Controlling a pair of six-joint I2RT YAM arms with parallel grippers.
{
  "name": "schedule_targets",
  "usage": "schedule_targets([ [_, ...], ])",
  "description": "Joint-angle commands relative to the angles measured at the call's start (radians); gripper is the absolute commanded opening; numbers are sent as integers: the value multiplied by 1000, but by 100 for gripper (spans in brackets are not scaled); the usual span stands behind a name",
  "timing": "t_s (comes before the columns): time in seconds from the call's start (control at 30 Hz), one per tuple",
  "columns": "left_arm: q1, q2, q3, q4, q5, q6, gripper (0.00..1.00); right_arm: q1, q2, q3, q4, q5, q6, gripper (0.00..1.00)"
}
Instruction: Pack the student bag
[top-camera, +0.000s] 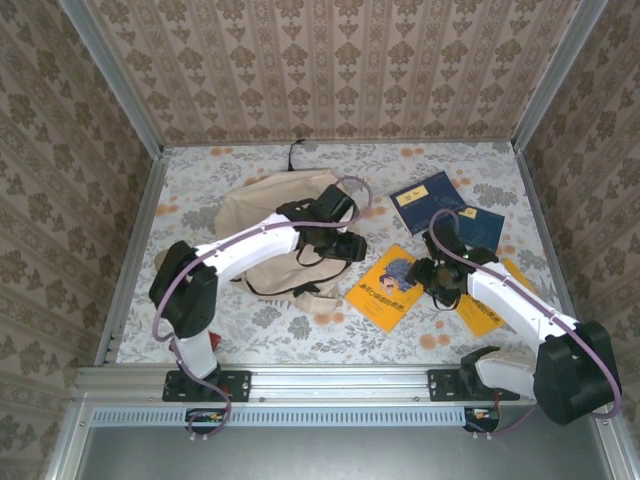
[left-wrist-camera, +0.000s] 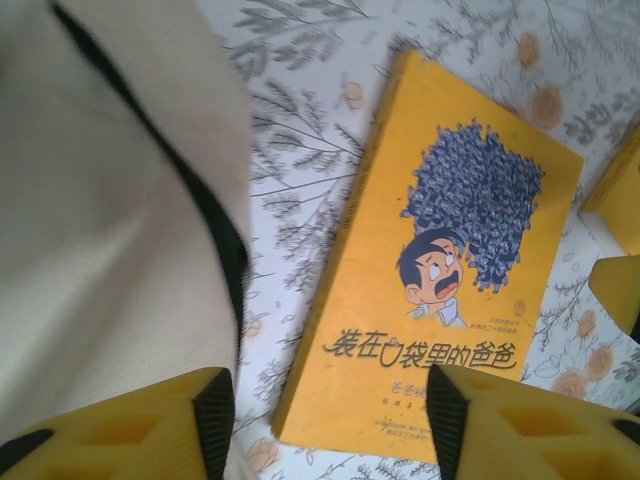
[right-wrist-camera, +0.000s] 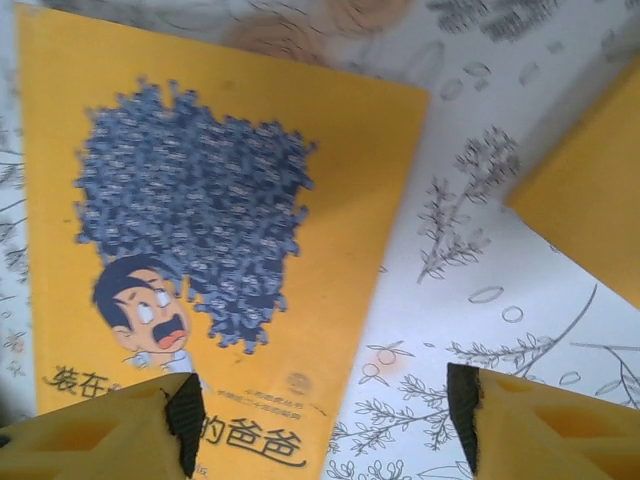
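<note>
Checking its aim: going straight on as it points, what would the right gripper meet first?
Probably the yellow paperback book with the cartoon man, near its side edge; the right gripper spans that edge and the floral tablecloth, so it is close.

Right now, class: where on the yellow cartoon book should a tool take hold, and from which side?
Probably the cartoon book's long right edge, coming down from above on the right. It lies flat on the table, so only an edge can be pinched. Bare cloth shows beside that edge, while the bag lies close to the opposite one.
</note>
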Motion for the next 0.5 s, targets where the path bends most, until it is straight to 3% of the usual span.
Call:
schedule_targets([
  [0.0, -19, 54, 58, -15, 19, 0, 51, -5, 15, -17, 35, -68, 29, 62],
  [0.1, -30, 113, 95, -32, 17, 3, 49, -6, 59, -13, 58, -82, 20, 50],
  [0.23, -45, 166, 115, -31, 23, 10, 46, -9, 120, -6, 85, -78, 9, 42],
  [0.47, -51, 225, 119, -22, 43, 4, 45, -13, 204, 16, 104, -52, -16, 40],
])
